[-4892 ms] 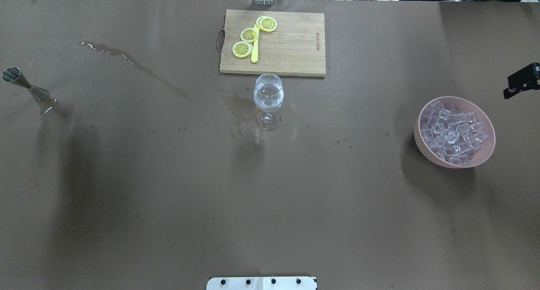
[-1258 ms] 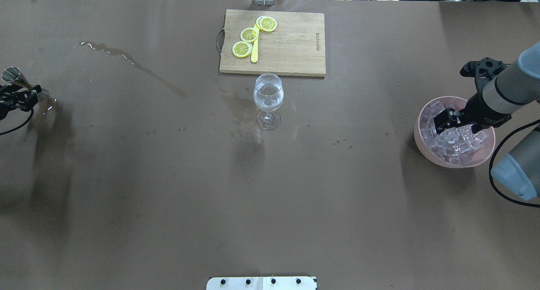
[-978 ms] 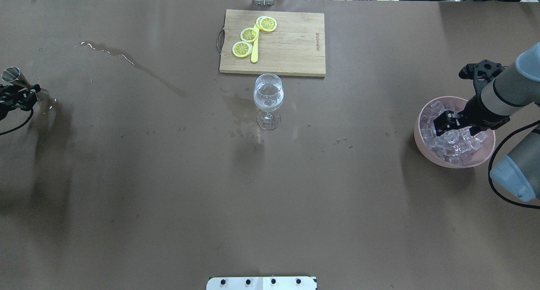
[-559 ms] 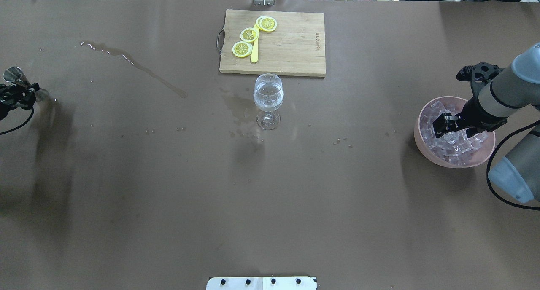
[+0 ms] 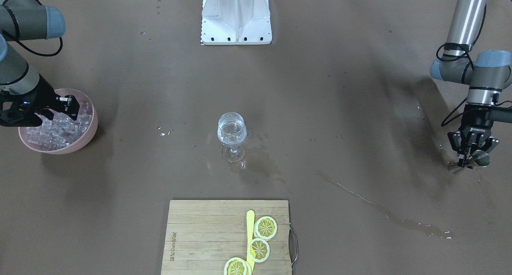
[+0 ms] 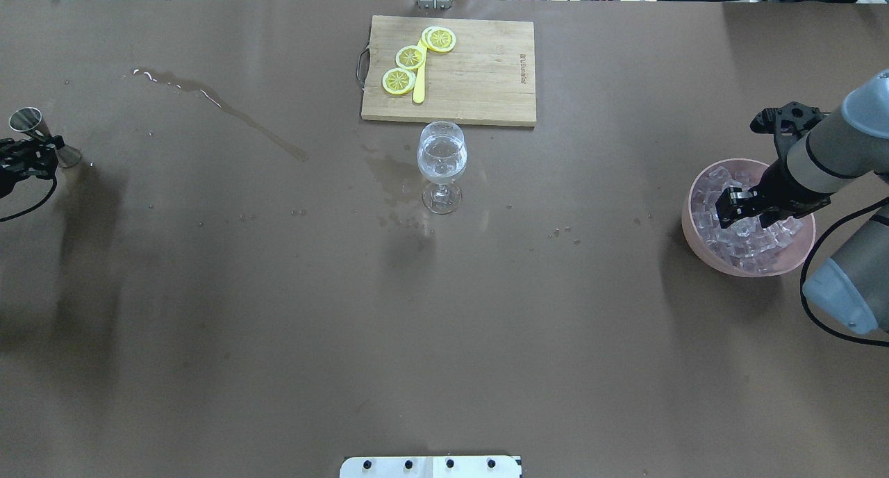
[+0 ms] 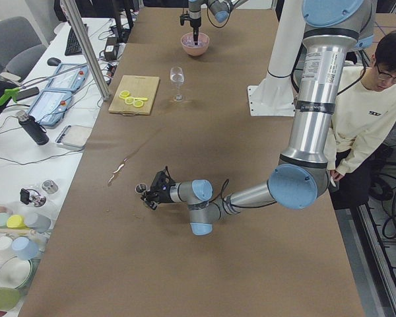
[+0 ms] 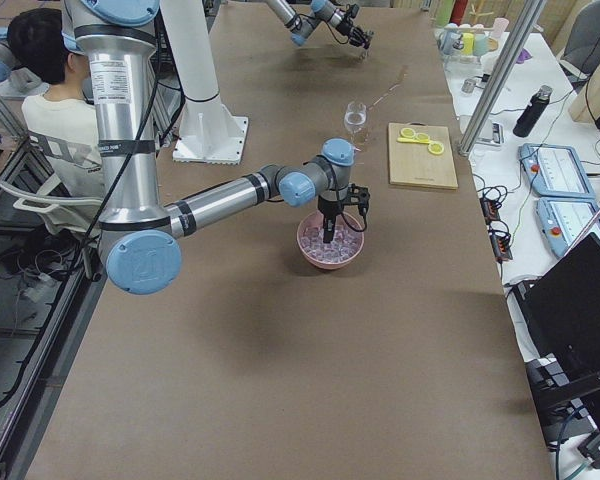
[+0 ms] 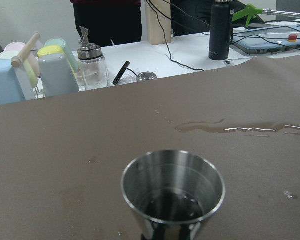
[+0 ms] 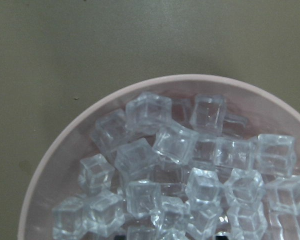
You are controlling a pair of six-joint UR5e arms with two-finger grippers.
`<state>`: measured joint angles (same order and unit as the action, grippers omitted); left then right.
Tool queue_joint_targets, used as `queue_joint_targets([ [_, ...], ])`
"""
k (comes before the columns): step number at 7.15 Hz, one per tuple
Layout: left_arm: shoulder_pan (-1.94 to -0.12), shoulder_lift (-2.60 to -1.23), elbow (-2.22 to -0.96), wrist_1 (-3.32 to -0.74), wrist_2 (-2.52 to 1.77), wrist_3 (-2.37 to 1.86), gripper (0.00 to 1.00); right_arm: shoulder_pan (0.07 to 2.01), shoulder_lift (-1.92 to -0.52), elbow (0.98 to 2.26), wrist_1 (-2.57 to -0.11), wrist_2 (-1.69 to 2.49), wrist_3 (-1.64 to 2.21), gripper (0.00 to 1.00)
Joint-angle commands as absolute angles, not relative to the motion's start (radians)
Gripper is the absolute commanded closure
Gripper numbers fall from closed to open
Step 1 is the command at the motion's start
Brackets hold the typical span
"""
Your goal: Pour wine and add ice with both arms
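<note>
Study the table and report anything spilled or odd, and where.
Liquid is spilled on the table: a long wet streak between the jigger and the cutting board, and a damp patch beside the wine glass.

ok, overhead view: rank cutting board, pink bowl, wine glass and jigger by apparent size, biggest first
1. cutting board, clearly the largest
2. pink bowl
3. wine glass, well smaller than the bowl
4. jigger, at the view's left edge, smallest
</note>
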<state>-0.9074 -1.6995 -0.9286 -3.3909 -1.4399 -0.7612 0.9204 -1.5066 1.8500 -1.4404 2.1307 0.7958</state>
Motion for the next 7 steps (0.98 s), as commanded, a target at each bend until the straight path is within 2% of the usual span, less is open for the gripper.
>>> queue_joint_targets([
  [1, -0.914, -1.709, -0.948, -3.346, -1.448, -0.762, 1.0, 0.92, -1.506, 1.85, -1.44, 2.132, 0.795, 0.44],
  [7, -1.127, -1.692, -1.433, -2.652, -1.54, -0.744, 1.0, 0.919, -1.5, 1.847, -1.442, 2.132, 0.795, 0.55],
])
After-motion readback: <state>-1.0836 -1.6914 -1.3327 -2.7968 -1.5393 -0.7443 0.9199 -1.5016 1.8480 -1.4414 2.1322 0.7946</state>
